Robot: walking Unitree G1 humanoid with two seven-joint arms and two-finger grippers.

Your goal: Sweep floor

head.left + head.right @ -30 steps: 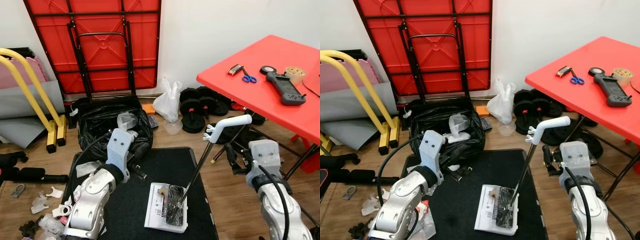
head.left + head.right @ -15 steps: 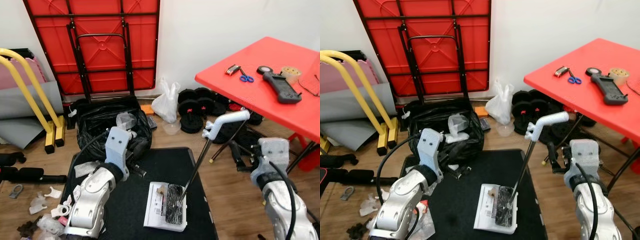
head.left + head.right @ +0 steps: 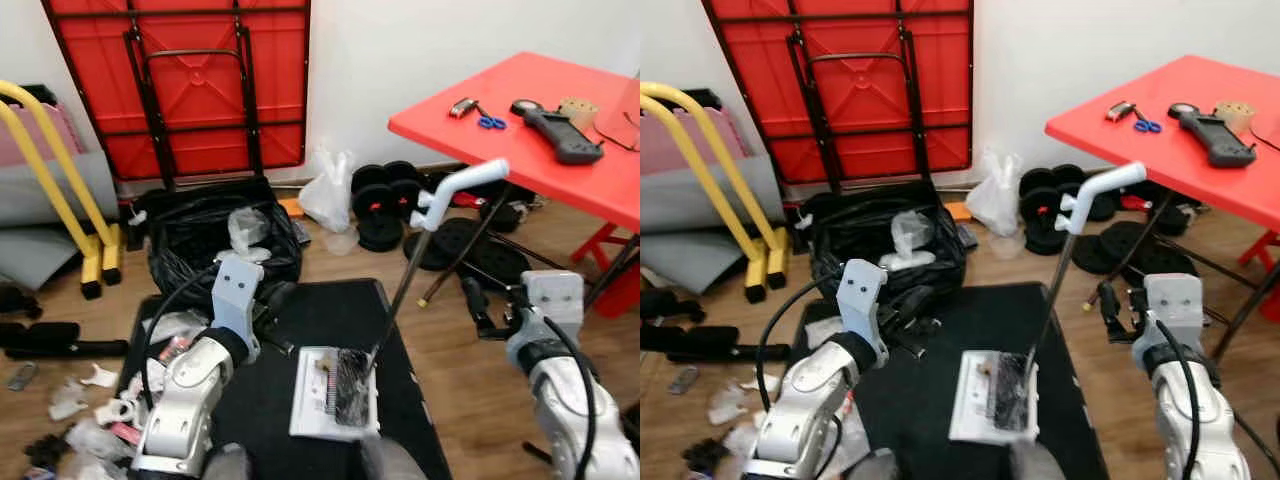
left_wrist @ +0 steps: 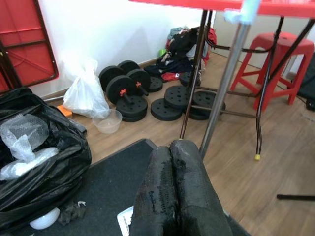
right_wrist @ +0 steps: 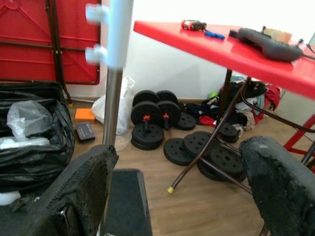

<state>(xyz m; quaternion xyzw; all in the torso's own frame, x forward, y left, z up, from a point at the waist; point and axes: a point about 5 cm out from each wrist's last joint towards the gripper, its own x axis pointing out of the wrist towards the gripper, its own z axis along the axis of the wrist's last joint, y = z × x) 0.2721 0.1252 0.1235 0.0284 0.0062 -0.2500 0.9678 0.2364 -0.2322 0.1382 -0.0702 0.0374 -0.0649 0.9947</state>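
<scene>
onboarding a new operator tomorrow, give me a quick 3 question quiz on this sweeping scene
1. True or false: the right gripper is clamped on the dustpan handle.
2. Which gripper has its fingers pressed together? A) left B) right C) both
3. Fill in: the white dustpan rests on the black ____.

Key
1. False: its fingers are spread and it sits beside the pole, not touching it.
2. A: the left gripper is shut and holds nothing.
3. Mat, with the brush lying in the pan.
</scene>
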